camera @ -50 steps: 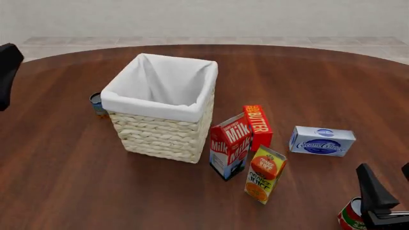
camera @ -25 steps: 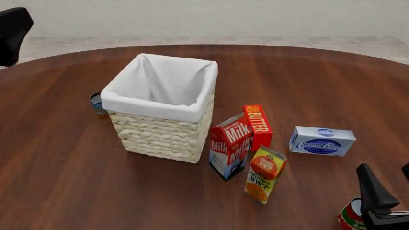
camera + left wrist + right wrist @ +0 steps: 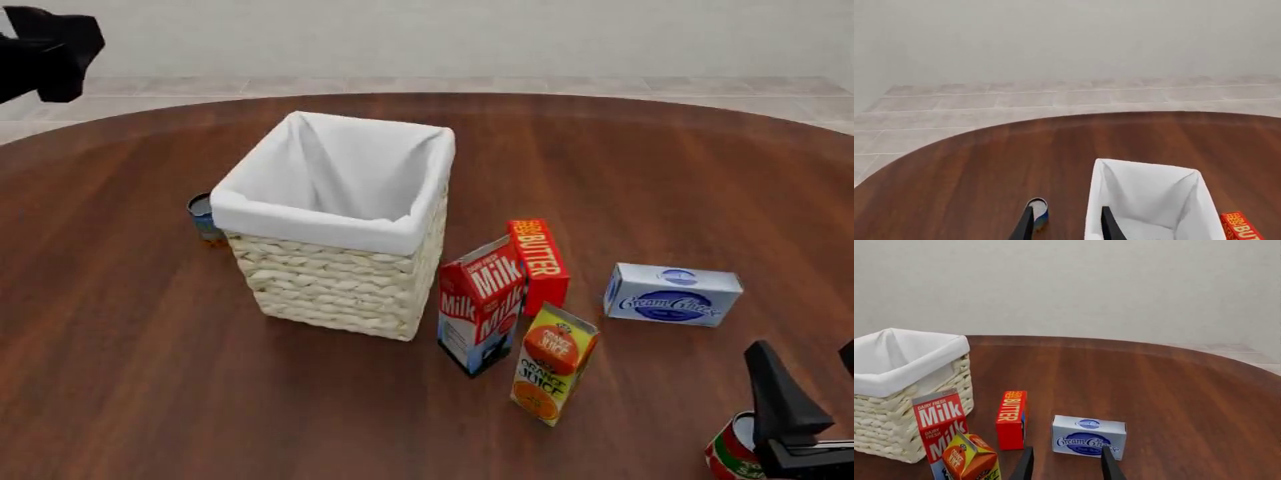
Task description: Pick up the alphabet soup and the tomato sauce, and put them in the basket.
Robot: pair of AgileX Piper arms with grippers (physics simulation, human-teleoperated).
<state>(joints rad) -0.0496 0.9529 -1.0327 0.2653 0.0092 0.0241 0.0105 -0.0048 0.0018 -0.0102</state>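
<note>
Here, left hand (image 3: 1066, 225): its two dark fingers stood apart with nothing between them, held high over the worktop (image 3: 134, 350); the alphabet soup showed just off one finger and the basket off the other, a stance judged to suit a descent onto the can.
Right hand (image 3: 1066, 462): fingers likewise spread and empty, low at the near right of the worktop in the front view, just beside the tomato sauce; whether it touched the can could not be told.
Alphabet soup (image 3: 203, 216): a small blue-lidded can, upright on the worktop just left of the basket and near its wall, not yet gripped.
Tomato sauce (image 3: 733, 452): a red can with a white top, at the near right edge of the front view, partly hidden by the right hand and well apart from the basket.
Basket (image 3: 340, 275): tall, woven, cream, with a white cloth liner (image 3: 334, 170) folded over its rim; as much of the inside as showed was bare cloth, so neither can was judged to be in it.
Milk carton (image 3: 478, 303), butter box (image 3: 537, 262) and juice carton (image 3: 553, 363): clustered just right of the basket, between it and the tomato sauce, a likely obstacle to a low carry.
Cream cheese box (image 3: 671, 293): lying flat, farther right.
</note>
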